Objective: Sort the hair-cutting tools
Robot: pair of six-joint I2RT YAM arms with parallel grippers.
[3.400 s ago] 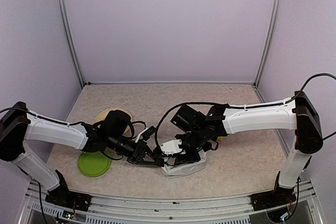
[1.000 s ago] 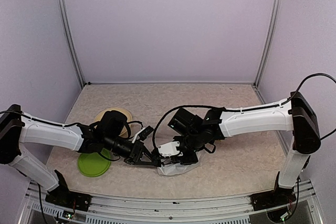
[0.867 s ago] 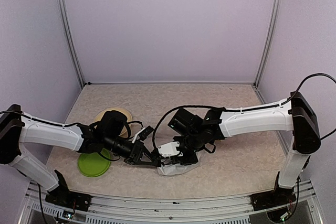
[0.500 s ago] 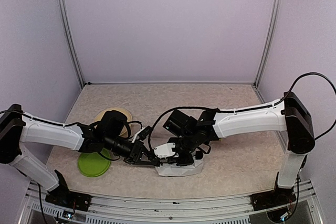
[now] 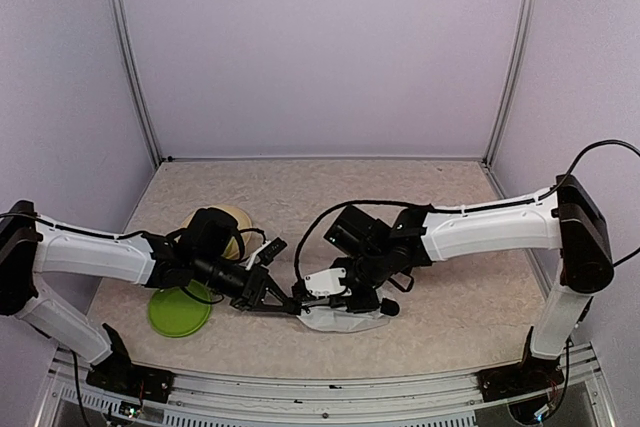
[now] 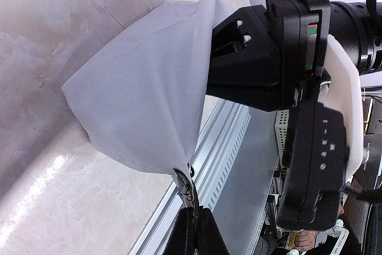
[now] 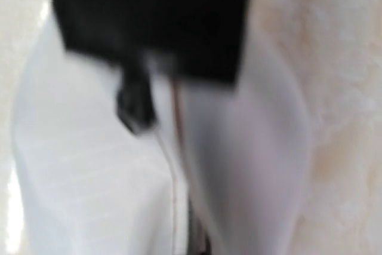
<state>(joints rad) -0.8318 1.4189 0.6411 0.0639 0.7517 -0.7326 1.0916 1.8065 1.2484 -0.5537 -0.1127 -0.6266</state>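
Observation:
None of the hair-cutting tools shows in any view. A white zip pouch (image 5: 348, 322) lies near the table's front edge between my two grippers. My left gripper (image 5: 296, 305) is shut on the small dark tab at the pouch's left end (image 6: 186, 188), and its fingers (image 6: 192, 231) are pressed together. The pouch's white fabric (image 6: 143, 94) bulges up beyond that tab. My right gripper (image 5: 347, 297) is down on top of the pouch. The right wrist view is blurred: white fabric (image 7: 77, 171), a black end (image 7: 149, 22) and a dark zip pull (image 7: 134, 104). The right gripper (image 7: 200, 244) looks shut on the seam.
A green plate (image 5: 178, 312) lies at the front left under my left arm, with a pale bowl (image 5: 232, 217) behind it. The slotted metal rail (image 6: 230, 141) of the table's front edge runs right beside the pouch. The right arm's black body (image 6: 268, 58) hangs close over the pouch.
My right gripper has closed and shifted a little to the right. The pouch now lies longer and flatter between the two grippers. The left gripper keeps its hold.

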